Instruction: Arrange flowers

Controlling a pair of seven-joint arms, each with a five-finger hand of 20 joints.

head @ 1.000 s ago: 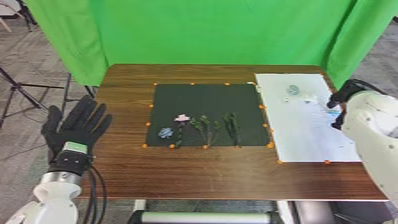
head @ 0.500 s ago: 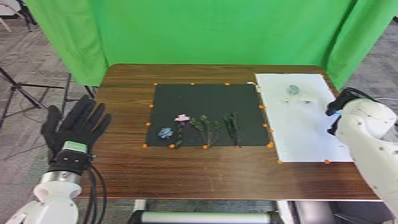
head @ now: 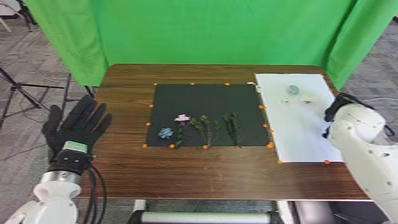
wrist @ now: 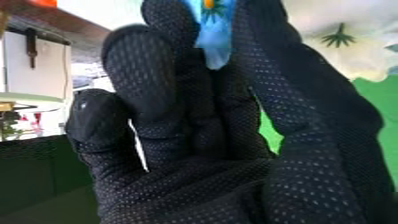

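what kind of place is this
Probably a robotics lab or test room: a robot with a gloved hand sits at a wooden table, a green backdrop hangs behind, and a tripod stands beside.

The head view looks forward and down at the brown wooden table [head: 187,177]. Close up, the right wrist view faces the black-fabric-gloved right hand [head: 338,106]; both include the green cloth curtain [head: 204,32].

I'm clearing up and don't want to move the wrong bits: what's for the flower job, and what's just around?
For the job:
- pink flower
- blue flower
- green stems
- white flowers
- blue bloom in the right hand
- black mat, white sheet, apparently

Just around:
- tripod
- chair
- green curtain
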